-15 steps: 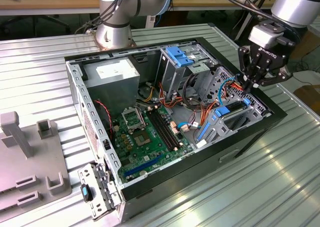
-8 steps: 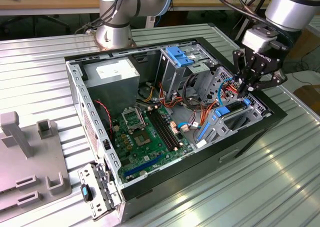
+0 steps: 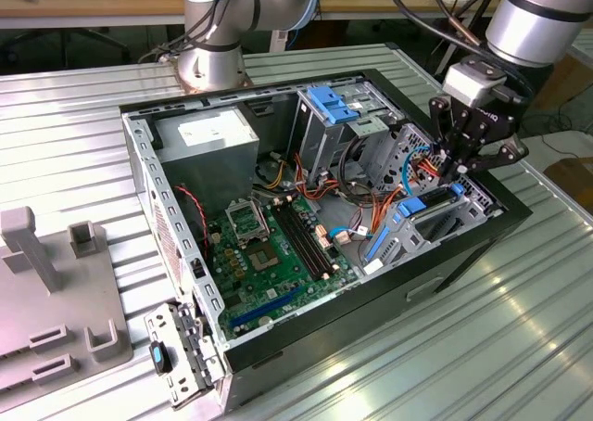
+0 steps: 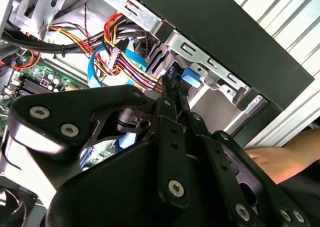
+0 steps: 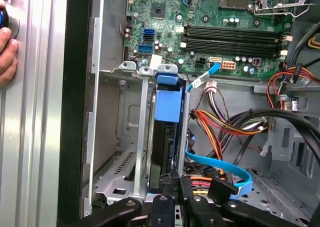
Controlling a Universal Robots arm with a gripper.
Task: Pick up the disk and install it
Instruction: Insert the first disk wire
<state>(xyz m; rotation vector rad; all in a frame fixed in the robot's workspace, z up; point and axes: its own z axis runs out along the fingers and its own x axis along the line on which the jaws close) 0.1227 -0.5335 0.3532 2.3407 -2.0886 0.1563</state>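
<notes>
Ribbed metal sheets form the table [image 3: 83, 115], and an open computer case [image 3: 278, 347] lies on it with the inside facing up. At the exterior view's left, a grey plastic stand [image 3: 56, 291] rests on the table beside the case. Further right, the green board [image 3: 278, 249] covers the case floor, with a grey power box [image 3: 208, 143] behind it. At the exterior view's right, the gripper [image 3: 451, 172] reaches down into the metal drive cage [image 5: 125, 152]. The disk [image 5: 166, 132] stands on its edge inside 1 slot of this cage, its blue rail [image 5: 167, 97] on top in the first wrist view. The black fingers [image 5: 167, 187] are close together, pinching a cable plug at the end of the disk. A hand [image 5: 6, 42] rests outside the case wall.
</notes>
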